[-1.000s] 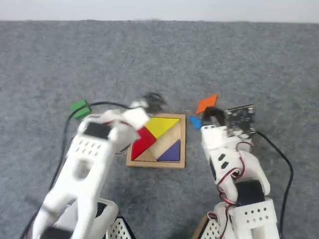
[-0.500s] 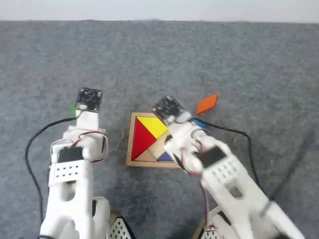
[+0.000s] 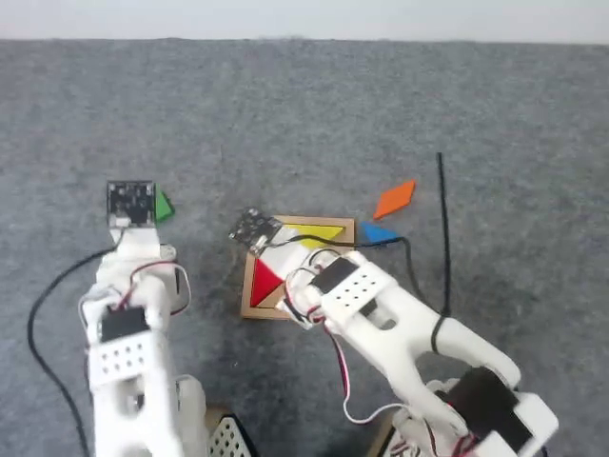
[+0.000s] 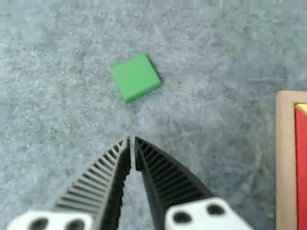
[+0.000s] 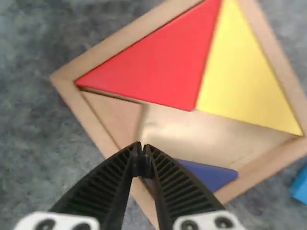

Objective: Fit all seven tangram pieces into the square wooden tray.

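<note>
The square wooden tray (image 5: 91, 112) holds a red triangle (image 5: 163, 62), a yellow triangle (image 5: 240, 81) and a dark blue triangle (image 5: 206, 173); bare wood shows between them. My right gripper (image 5: 140, 152) is shut and empty, over the tray's rim beside the blue triangle. In the high view the right arm covers most of the tray (image 3: 259, 309). A green square (image 4: 135, 77) lies flat on the carpet just ahead of my left gripper (image 4: 132, 141), which is shut with nothing in it. An orange piece (image 3: 395, 198) and a light blue piece (image 3: 378, 232) lie right of the tray.
Grey carpet covers the table. A black cable (image 3: 443, 228) runs from the right arm past the loose pieces. The tray's edge (image 4: 284, 158) stands to one side of the left gripper, well apart from the green square (image 3: 165, 207).
The left arm swung away from the tray to the green square at the left. The right arm came from the right side and now lies across the tray.
</note>
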You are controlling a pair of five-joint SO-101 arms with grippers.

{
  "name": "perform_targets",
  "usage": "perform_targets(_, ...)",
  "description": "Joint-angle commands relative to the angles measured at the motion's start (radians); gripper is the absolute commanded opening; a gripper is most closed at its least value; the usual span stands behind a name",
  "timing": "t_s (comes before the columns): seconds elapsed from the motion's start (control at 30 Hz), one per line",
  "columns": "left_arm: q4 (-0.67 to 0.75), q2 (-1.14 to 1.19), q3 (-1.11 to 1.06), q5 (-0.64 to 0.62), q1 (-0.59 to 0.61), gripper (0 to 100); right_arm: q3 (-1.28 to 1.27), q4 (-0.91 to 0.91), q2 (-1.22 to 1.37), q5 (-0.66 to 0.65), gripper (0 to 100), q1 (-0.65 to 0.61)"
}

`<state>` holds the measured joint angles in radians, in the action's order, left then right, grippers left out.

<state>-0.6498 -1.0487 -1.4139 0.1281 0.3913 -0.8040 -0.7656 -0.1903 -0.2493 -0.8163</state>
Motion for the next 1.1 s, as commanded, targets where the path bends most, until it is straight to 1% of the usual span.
perform_targets(0.0, 0.018, -0.269, -0.081, -0.012, 0.006, 1, 0.069, -0.010, 0.012, -0.020, 0.8, -0.018)
perform_targets(0.07, 0.002, -0.413, -0.140, -0.012, 0.006, 1, 0.081, -0.010, 0.025, -0.021, 0.9, -0.018)
perform_targets(0.27, -0.173, -0.790, -0.237, -0.012, 0.005, 2, 0.089, -0.010, 0.038, -0.072, 0.9, -0.012)
perform_targets(0.33, -0.169, -0.783, -0.237, -0.012, 0.005, 2, 0.089, -0.010, 0.039, -0.075, 0.9, -0.019)
perform_targets(0.43, -0.123, -0.740, -0.239, -0.012, 0.005, 2, 0.087, -0.015, 0.039, -0.078, 0.9, -0.039)
perform_targets(0.53, -0.118, -0.746, -0.243, -0.012, 0.006, 2, 0.084, -0.018, 0.039, -0.083, 0.9, -0.070)
perform_targets(0.67, -0.118, -0.755, -0.245, -0.012, 0.006, 2, 0.083, -0.016, 0.039, -0.124, 0.9, -0.087)
perform_targets(0.87, -0.118, -0.755, -0.245, -0.012, 0.009, 2, 0.087, -0.038, -0.016, -0.126, 0.9, 0.004)
perform_targets(1.0, -0.118, -0.755, -0.242, -0.012, 0.012, 2, 0.074, -0.101, -0.143, -0.118, 0.8, 0.044)
perform_targets(1.07, -0.110, -0.755, -0.243, -0.009, 0.006, 2, 0.029, -0.094, -0.216, -0.112, 0.8, 0.067)
